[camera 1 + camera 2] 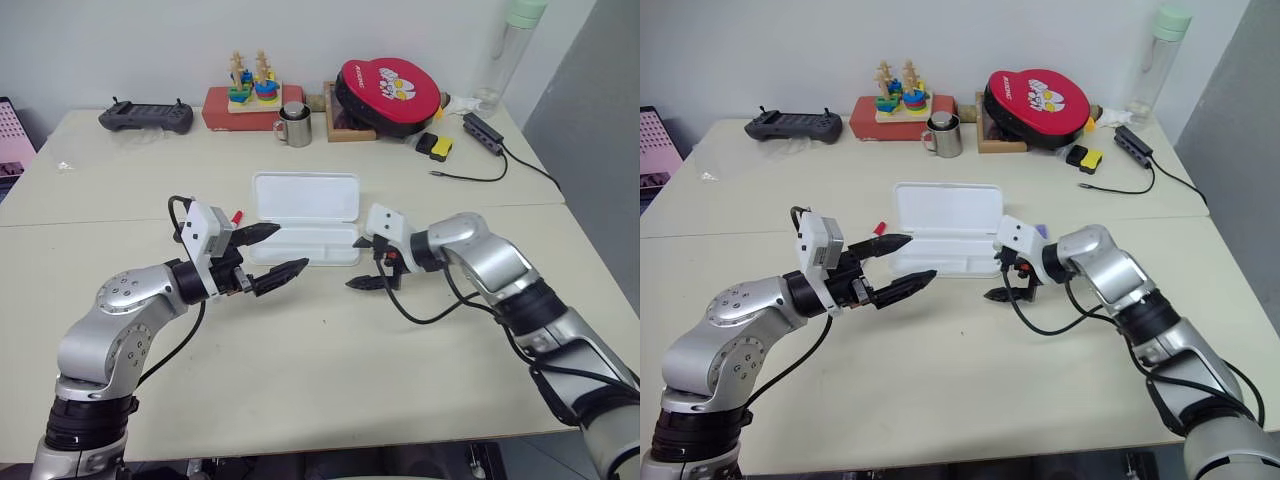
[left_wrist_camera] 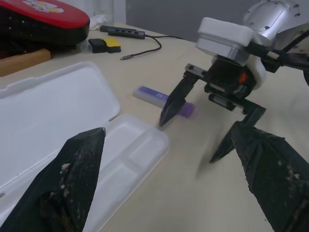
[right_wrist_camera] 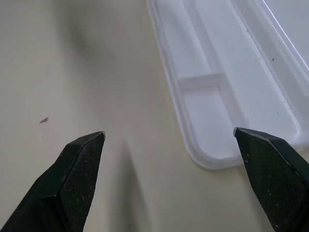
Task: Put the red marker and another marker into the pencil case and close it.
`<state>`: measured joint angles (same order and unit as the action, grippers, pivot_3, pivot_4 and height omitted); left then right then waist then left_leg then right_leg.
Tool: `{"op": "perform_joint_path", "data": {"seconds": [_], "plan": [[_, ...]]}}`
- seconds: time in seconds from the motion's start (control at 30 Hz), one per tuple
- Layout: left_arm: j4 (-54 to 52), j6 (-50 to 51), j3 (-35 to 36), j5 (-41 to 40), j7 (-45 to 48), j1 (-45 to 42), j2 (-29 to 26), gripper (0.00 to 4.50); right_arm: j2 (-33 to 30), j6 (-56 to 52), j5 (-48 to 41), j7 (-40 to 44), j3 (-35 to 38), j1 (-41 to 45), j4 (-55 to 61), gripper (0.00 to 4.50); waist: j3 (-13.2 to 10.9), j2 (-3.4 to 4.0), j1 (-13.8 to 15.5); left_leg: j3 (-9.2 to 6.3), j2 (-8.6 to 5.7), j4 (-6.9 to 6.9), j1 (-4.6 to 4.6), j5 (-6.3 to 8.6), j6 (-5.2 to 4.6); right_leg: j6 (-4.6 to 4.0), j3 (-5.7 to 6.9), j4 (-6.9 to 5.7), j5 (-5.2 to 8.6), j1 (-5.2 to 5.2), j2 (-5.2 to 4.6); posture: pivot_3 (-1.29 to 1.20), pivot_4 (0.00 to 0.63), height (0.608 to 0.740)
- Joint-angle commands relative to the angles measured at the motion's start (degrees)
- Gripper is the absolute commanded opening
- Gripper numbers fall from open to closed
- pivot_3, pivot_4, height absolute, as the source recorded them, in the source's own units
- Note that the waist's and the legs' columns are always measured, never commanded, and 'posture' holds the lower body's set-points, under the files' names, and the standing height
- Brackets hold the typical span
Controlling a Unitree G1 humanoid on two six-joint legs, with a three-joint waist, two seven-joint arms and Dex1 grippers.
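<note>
So both arms are bent inward over the beige table (image 1: pixel 330 360), aiming at each other. The left gripper (image 1: pixel 275 253) sits about level with its black fingers spread apart and nothing between them, while the right gripper (image 1: pixel 366 265) tips downward, jaws wide and empty too. Between them, touching neither, the flat white plastic pencil case (image 1: pixel 305 220) lies open, its divided tray bare. The short purple marker (image 2: pixel 154 97) rests just beside its right end, and the red-capped slim marker (image 1: pixel 236 216) peeks out by the left wrist.

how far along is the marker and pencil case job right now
Done: the pencil case lies open, its tray empty. In hand: nothing; left gripper and right gripper are open beside it. Left: red marker and purple marker, both on the table, go in, then the lid shuts.
</note>
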<state>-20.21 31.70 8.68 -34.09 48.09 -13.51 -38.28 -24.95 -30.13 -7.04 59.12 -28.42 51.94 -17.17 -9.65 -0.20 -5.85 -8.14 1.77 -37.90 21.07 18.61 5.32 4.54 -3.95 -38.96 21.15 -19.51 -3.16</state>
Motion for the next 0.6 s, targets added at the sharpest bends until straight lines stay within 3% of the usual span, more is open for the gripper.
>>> {"op": "perform_joint_path", "data": {"seconds": [0.03, 0.17, 0.3, 0.47, 0.6], "plan": [[-0.1, -3.3, 1.6, 2.5, -0.2, 0.8, -1.4, 4.44, 3.1, 2.9, 3.1, 0.9, -0.6, 3.8, -5.6, 4.50, 0.0, 0.01, -0.2, -0.02, 0.00, 0.00, -0.01, 0.00, 0.00, 0.00, 0.01, -0.02, 0.00, -0.01, 0.00, 0.00, 0.150, 0.740], [0.7, -4.3, 3.1, 2.7, -0.5, 2.4, -1.6, 4.50, 5.7, 3.6, 6.0, 2.0, -2.0, 5.7, -10.8, 4.01, 0.0, 0.02, -0.5, -0.21, -0.01, -0.01, -0.03, 0.00, 0.00, 0.00, 0.12, -0.04, 0.00, -0.01, 0.01, 0.00, 0.150, 0.740], [0.7, -5.0, 3.9, 2.9, -0.7, 3.4, -1.6, 4.50, 7.2, 4.9, 8.1, 1.9, -1.7, 6.6, -14.1, 3.15, 0.0, 0.02, -0.6, -0.33, -0.01, 0.00, -0.03, 0.00, 0.01, 0.00, 0.23, -0.06, 0.00, 0.00, 0.01, 0.00, 0.150, 0.740], [0.3, -5.0, 4.6, 2.7, -0.7, 4.2, -1.6, 4.50, 8.6, 6.1, 10.2, 1.4, -1.2, 7.5, -17.3, 1.69, 0.0, 0.03, -0.6, -0.40, -0.02, 0.00, -0.03, 0.00, 0.00, 0.00, 0.26, -0.06, 0.00, 0.02, 0.00, 0.00, 0.150, 0.740], [0.3, -5.2, 4.7, 2.8, -0.6, 4.4, -1.7, 4.50, 9.2, 8.2, 11.5, 1.3, -0.7, 7.8, -19.5, 0.85, 0.0, 0.04, -0.7, -0.41, -0.02, 0.00, -0.06, 0.00, 0.00, 0.00, 0.27, -0.08, 0.00, 0.04, 0.01, 0.00, 0.150, 0.740]]}}
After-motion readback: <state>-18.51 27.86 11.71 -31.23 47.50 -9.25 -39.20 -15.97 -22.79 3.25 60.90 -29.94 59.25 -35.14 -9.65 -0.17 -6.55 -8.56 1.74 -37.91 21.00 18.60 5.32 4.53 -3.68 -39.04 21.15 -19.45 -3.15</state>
